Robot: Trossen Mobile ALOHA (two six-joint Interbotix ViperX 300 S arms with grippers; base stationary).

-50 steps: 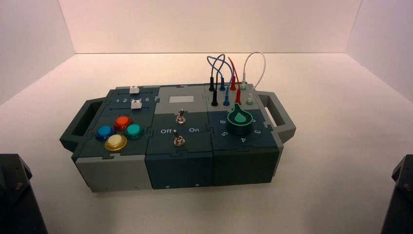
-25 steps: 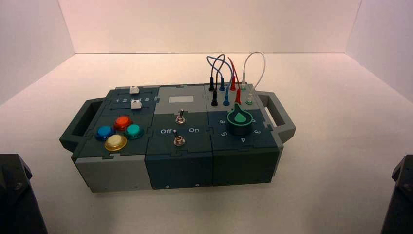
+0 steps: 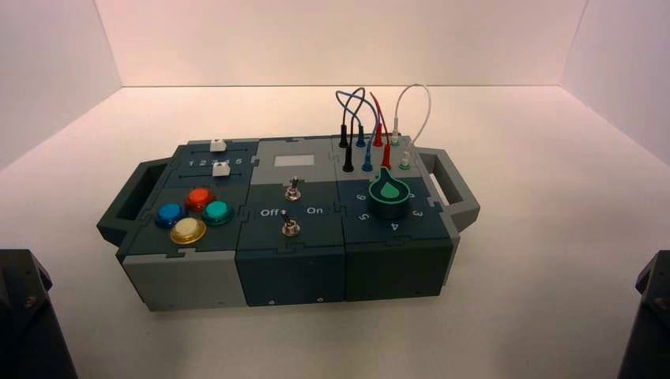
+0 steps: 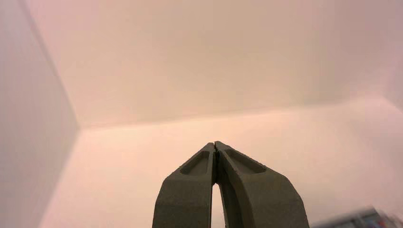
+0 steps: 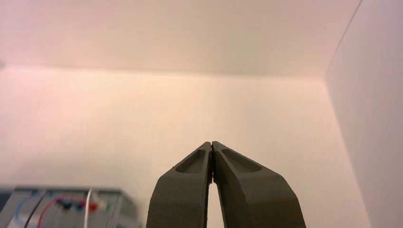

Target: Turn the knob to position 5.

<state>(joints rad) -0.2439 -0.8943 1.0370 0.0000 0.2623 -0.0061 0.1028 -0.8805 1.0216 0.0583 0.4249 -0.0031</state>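
Overall, only the high view shows the whole box (image 3: 296, 272) and, on it, the green knob (image 3: 389, 194) with its black base. The knob sits on the right-hand part of the box top, toward the near right corner, with white printed marks (image 3: 394, 227) curving beside it. The high view also gives the red, blue, green and yellow push buttons (image 3: 188, 230) near the left edge of the box top, two metal toggle switches (image 3: 291, 228) in its middle part, and the wires (image 3: 426, 118) by its far right corner.

The left wrist view catches just a blurred corner of the box; the right wrist view takes in a blurred end with some of the wires, and the knob appears in neither. What those two views do show is the fingers: the left gripper (image 4: 215, 142) is closed, tip against tip, with nothing between, and the right gripper (image 5: 212, 142) is clenched the same way, also empty.

Both arms wait apart from the box, the left arm (image 3: 31, 316) at the desk's near left corner, the right arm (image 3: 649, 316) at its near right corner.
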